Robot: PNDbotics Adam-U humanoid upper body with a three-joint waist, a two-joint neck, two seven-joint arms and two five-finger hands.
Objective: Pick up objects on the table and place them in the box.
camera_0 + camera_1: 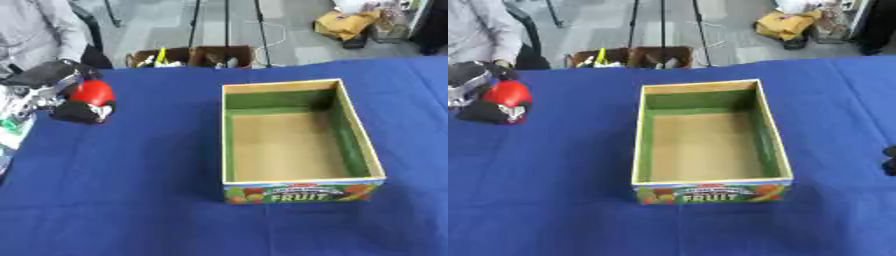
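the black left hand [77, 107] is curled round a round red object [92, 92], well apart from the empty cardboard fruit box [363, 150]; carried over the blue surface [131, 190], it could slip out short of the rim.

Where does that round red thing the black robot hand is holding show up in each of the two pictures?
Left eye view: the round red object sits at the upper left, in the curled fingers of the left hand, well left of the box.
Right eye view: the same object lies nearer the left edge.
Shared landmark: the open cardboard box with FRUIT on its front, on the blue cloth.
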